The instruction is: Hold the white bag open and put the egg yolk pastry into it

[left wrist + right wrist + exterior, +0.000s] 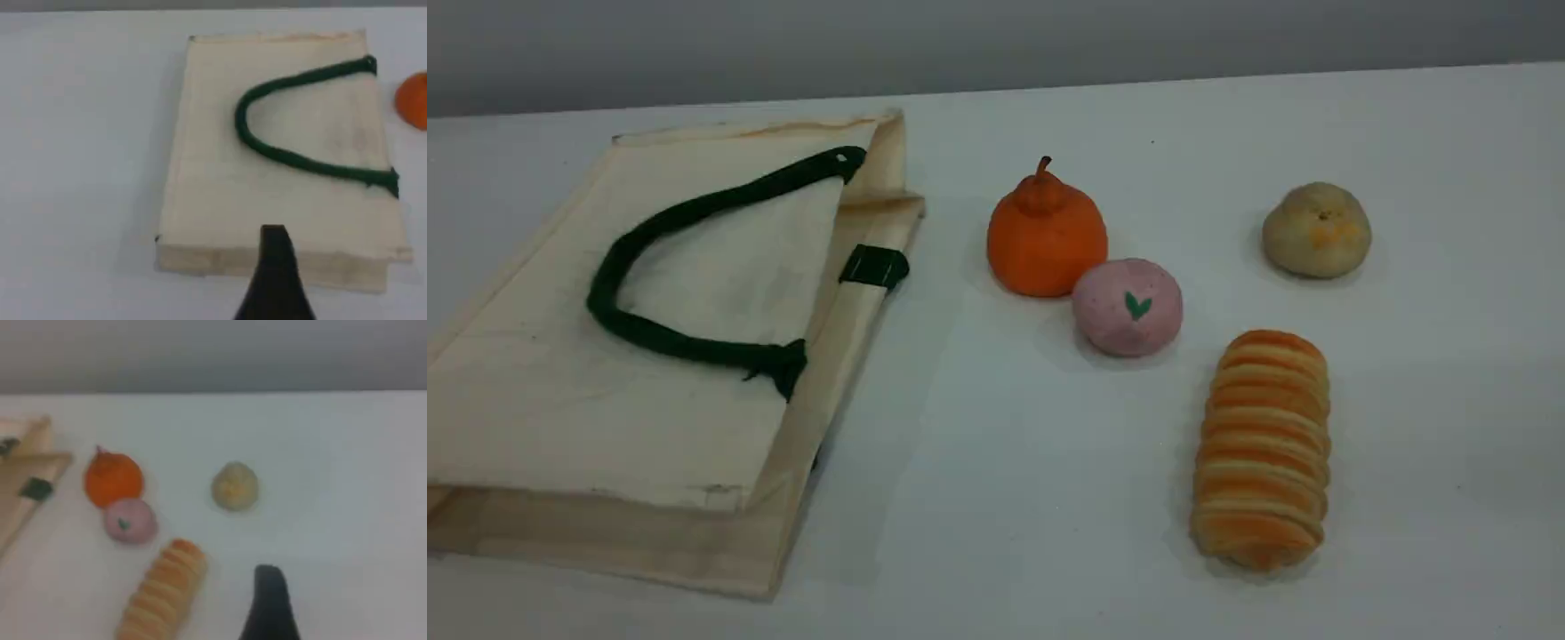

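The white bag (560, 400) lies flat and closed on the left of the table, its green rope handle (658, 222) resting on top and its mouth edge facing right. The left wrist view looks down on the bag (213, 187), with the dark fingertip (275, 247) of my left gripper hovering over its near edge. The egg yolk pastry (1316, 231) sits alone at the far right. In the right wrist view the pastry (235, 487) lies ahead and left of my right gripper's fingertip (268, 587), well apart from it. Neither gripper holds anything, and no arm shows in the scene view.
An orange pumpkin-shaped piece (1047, 236) and a pink ball with a green leaf mark (1128, 307) touch each other mid-table. A long striped orange bread roll (1263, 449) lies in front of the pastry. The table's far edge meets a grey wall.
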Controlling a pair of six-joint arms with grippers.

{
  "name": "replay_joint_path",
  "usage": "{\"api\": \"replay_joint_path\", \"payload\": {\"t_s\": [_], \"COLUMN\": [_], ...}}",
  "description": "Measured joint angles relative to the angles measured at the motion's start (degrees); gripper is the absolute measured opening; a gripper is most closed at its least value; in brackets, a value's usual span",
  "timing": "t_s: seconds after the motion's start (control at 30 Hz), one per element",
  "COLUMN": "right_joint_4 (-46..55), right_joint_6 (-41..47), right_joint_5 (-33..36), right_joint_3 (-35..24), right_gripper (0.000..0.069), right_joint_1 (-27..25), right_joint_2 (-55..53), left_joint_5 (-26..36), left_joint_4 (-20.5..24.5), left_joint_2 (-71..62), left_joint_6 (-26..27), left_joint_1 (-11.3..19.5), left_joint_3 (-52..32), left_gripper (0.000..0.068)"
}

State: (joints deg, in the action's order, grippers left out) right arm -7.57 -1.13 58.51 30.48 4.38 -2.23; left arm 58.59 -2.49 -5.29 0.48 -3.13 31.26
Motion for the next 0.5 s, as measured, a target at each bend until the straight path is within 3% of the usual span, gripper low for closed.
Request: {"api": "replay_joint_path", "payload": {"t_s": [0.2,0.5], "right_joint_4": [0.0,-5.0], "right_joint_6": [0.1,0.1], "right_joint_5": [-4.4,-6.2], "right_joint_3": [7.1,22.6], "right_gripper": [0.0482,0.0482], "right_joint_1": [1.5,1.5], "right_joint_2": [-12.4,-35.2], "left_joint_5": [-4.0,0.0], "left_joint_4": [-0.1,-0.7], "left_joint_2": [-12.1,-38.8], "left_joint_6": [0.0,0.0], "left_joint_1": [0.0,0.0], "left_joint_3": [6.4,20.9], "left_gripper": [0.0484,0.0484]}}
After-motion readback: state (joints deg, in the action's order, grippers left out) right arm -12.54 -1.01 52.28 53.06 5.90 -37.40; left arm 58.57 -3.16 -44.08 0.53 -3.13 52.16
